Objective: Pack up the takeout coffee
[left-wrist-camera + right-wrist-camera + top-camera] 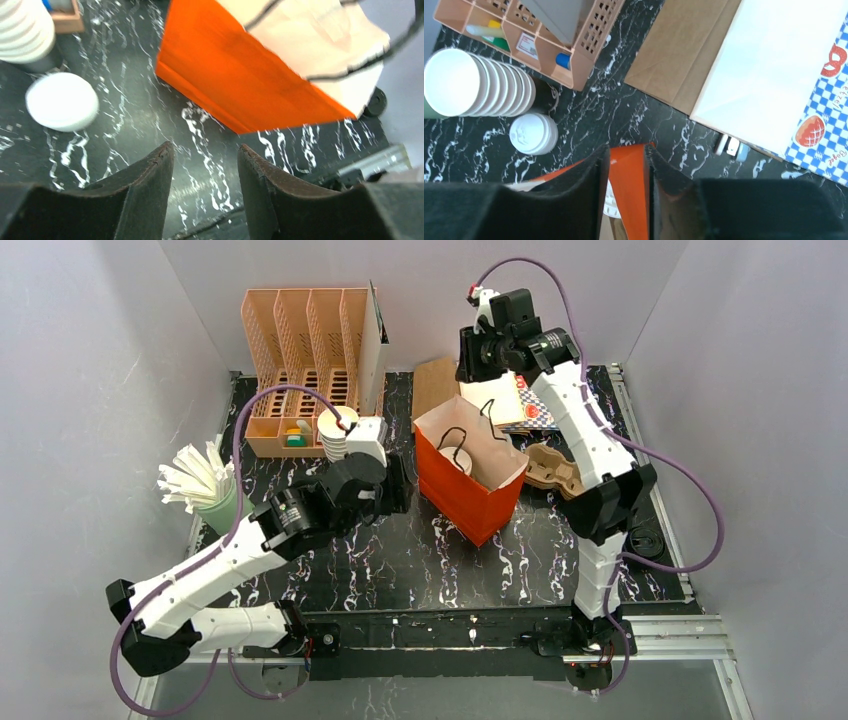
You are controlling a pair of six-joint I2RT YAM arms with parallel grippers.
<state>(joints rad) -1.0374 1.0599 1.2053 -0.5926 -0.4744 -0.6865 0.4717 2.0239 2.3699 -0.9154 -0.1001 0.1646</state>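
Right claw [626, 150] parted, empty, above orange bag [465, 502] | left claw [205, 150] parted, empty, beside bag | white-lidded coffee cup [453, 454] apparently inside bag | likely light, crushable: grip below lid

One orange bag [465, 505], one white cup stack [479, 82], one lid stack [533, 133] — one peach organizer [300, 340].

Booth with black marble-look table [430, 560].
Plain grey walls [90, 360] on three sides; aluminium rail [680, 635] along near edge; even light.
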